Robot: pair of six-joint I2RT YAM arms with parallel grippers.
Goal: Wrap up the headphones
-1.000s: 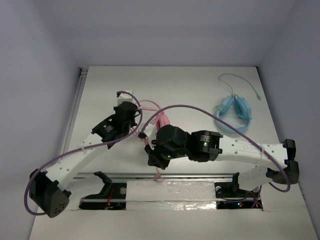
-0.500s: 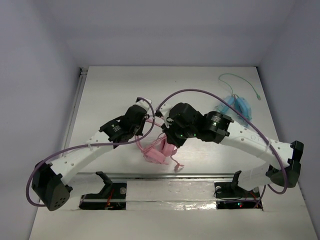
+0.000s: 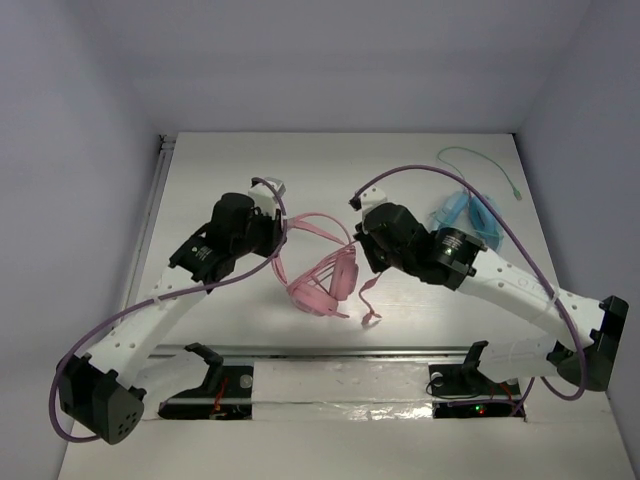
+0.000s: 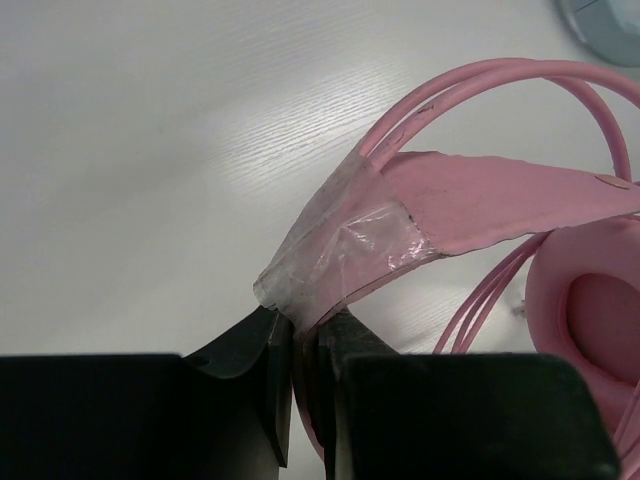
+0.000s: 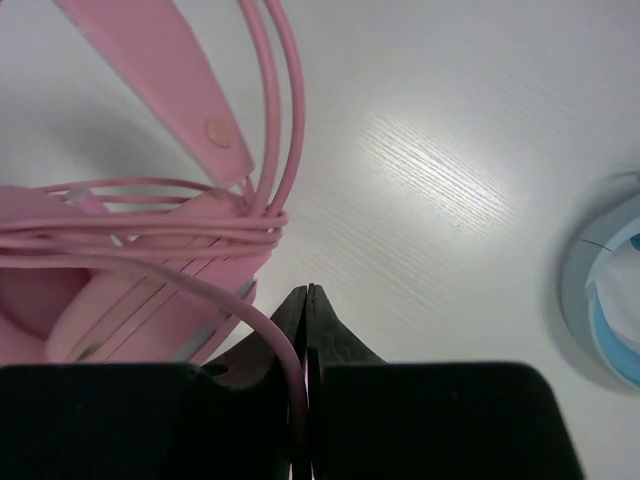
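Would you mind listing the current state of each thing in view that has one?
pink headphones: held by the headband.
cable: partly wound around them, one strand pinched.
left gripper: jaws shut on the headband.
right gripper: jaws shut on the cable.
blue headphones: lying apart, untouched.

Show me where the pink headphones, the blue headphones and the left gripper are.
pink headphones (image 3: 318,290): top view, on an ear cup.
blue headphones (image 3: 488,215): top view, on the blue band.
left gripper (image 4: 305,335): left wrist view, between its fingertips.
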